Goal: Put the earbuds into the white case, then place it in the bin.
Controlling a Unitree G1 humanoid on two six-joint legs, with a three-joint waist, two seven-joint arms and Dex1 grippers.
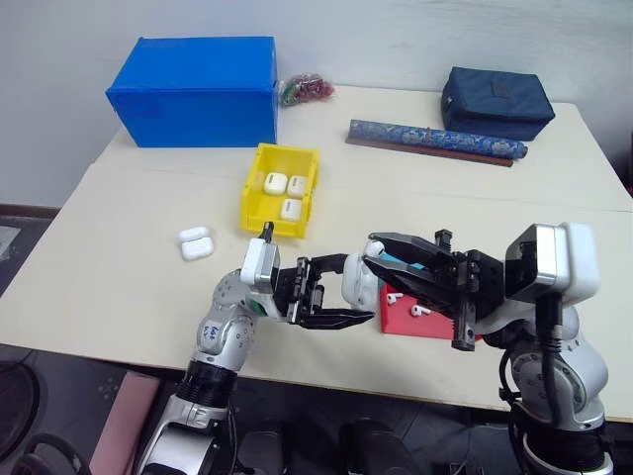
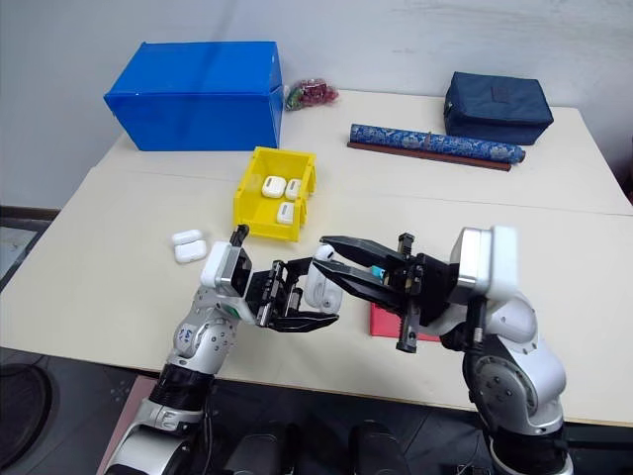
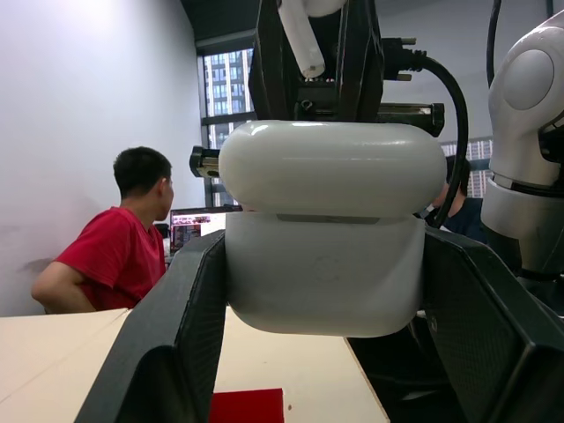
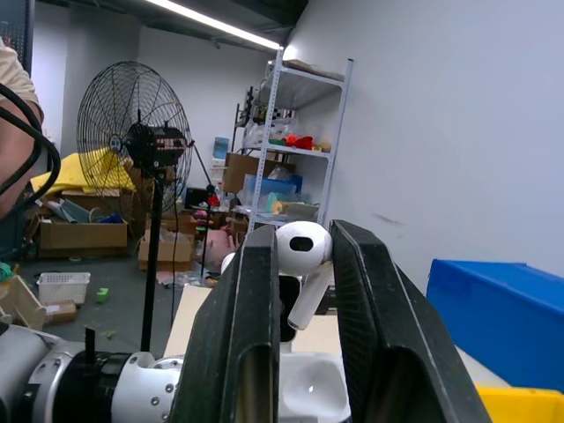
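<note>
Just below centre of the head view, the left end effector [image 1: 331, 297] clamps the white case [image 1: 358, 282] between its two black fingers, holding it off the counter [image 1: 119, 287] with the lid side turned toward the other arm. That looks like a steadying hold, keeping the case where an earbud can be brought to it. The right end effector [image 4: 300, 291], reaching in from the lower right, pinches one earbud [image 4: 302, 264] narrowly between its fingers, stem pointing toward the case just beyond its tips. Two more earbuds lie on the red tray [image 1: 396, 319] underneath the right arm. The yellow bin [image 1: 252, 193], above and left of centre, already holds three white cases; one more case sits open on the counter at its left.
</note>
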